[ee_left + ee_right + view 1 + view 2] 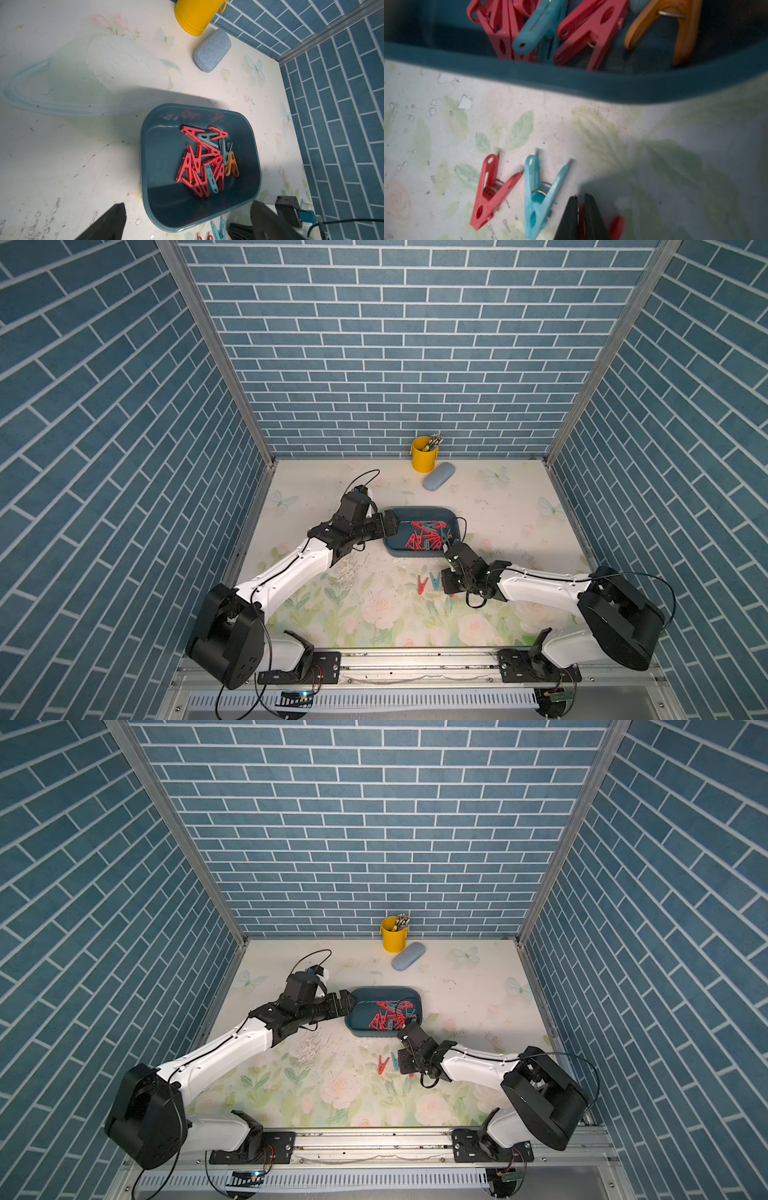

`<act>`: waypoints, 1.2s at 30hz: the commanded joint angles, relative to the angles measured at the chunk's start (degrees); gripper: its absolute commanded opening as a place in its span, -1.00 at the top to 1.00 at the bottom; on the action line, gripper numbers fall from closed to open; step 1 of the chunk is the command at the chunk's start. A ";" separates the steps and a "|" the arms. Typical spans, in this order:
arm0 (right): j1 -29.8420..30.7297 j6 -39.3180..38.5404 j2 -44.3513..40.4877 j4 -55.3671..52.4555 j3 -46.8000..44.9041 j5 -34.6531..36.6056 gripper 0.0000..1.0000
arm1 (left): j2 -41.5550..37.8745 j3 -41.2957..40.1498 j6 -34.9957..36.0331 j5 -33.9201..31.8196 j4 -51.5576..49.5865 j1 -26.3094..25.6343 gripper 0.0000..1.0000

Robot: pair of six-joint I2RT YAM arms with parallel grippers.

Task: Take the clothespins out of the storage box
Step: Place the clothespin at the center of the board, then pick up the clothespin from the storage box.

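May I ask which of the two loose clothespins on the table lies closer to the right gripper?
The light blue clothespin, right beside the right gripper; the loose red clothespin lies beyond it, farther off.

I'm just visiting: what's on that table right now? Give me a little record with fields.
Storage box: dark teal, holds a pile of clothespins, mostly red
Already out: red clothespin and blue clothespin, side by side on the table
Left gripper: open, at a short end of the box
Right gripper: shut on a third clip, red, low beside the blue one
Background: yellow bucket, blue case
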 commanded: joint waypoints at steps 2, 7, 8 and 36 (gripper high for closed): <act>0.30 0.96 -1.44 1.07 -0.73 0.44 0.56 | 0.85 1.67 -0.58 -1.19 -0.86 -1.07 -0.99; 0.30 0.79 -4.32 -1.42 0.20 1.26 0.44 | 2.29 3.37 -0.54 -1.98 -1.42 -2.20 -0.99; 0.31 0.70 -4.93 -2.15 0.47 1.49 0.41 | 2.72 3.74 -0.53 -2.35 -1.58 -2.58 -0.99; -10.79 -8.39 -16.49 -9.82 11.36 3.61 -0.99 | 29.35 28.10 -3.11 -14.78 -14.08 -12.44 -0.39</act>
